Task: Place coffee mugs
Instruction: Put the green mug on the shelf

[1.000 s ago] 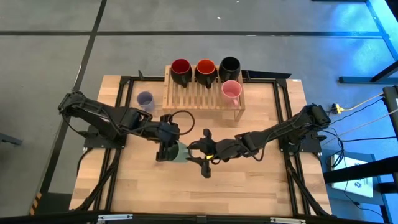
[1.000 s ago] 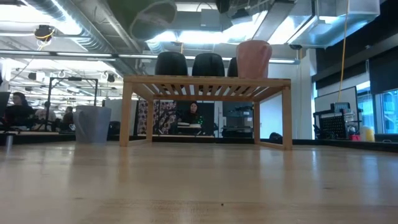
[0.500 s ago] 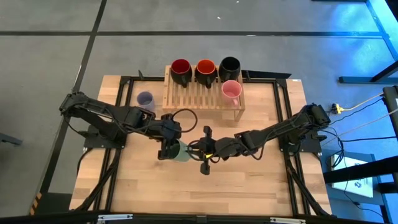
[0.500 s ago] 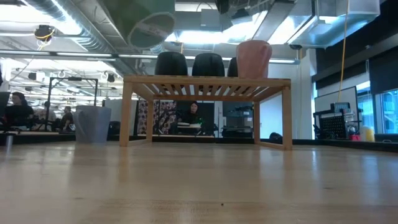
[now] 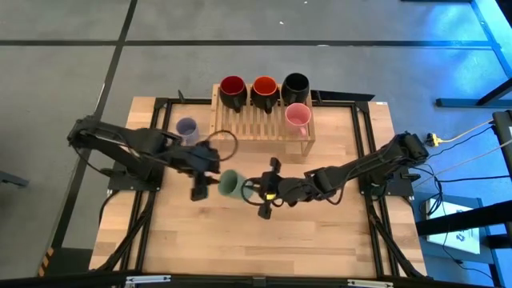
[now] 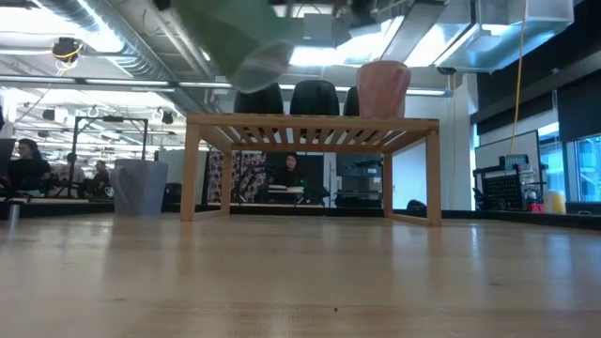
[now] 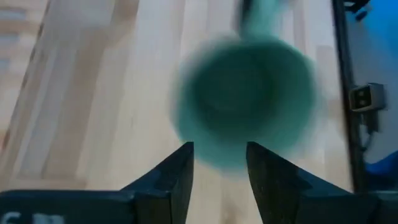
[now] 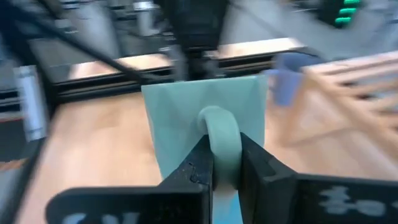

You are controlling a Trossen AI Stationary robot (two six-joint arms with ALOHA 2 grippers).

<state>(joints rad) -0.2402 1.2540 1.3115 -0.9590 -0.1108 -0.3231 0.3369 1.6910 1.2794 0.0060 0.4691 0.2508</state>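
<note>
The green coffee mug [image 5: 230, 182] hangs in the air over the table's middle, seen blurred high up in the low view [image 6: 235, 38]. My right gripper [image 8: 222, 168] is shut on its handle. My left gripper [image 7: 219, 165] stands open just left of the mug, its fingers apart from the mug's round end [image 7: 242, 106]. A red, an orange-red and a black mug [image 5: 295, 84] sit on the wooden rack [image 5: 260, 122], along with a pink mug [image 5: 297, 118]. A lavender mug [image 5: 187, 128] stands on the table left of the rack. My right gripper pinches the green mug's handle [image 8: 221, 134] between its two fingers, one on each side of the loop. It comes level from the table's right side. The mug is lifted clear of the table and tilted, its body beyond the fingers.
The rack stands at the table's far middle on legs, with free room under it [image 6: 310, 183]. Bare wood [image 5: 240, 240] lies toward the near edge. Black frame rails [image 5: 364, 144] run along the table's sides. People sit in the room behind [image 6: 291, 174].
My right gripper has shut on the green mug's handle. My left gripper has opened, let go of the mug and drawn back toward the table's left edge. The mug stays in the air and has shifted a little toward the far edge.
</note>
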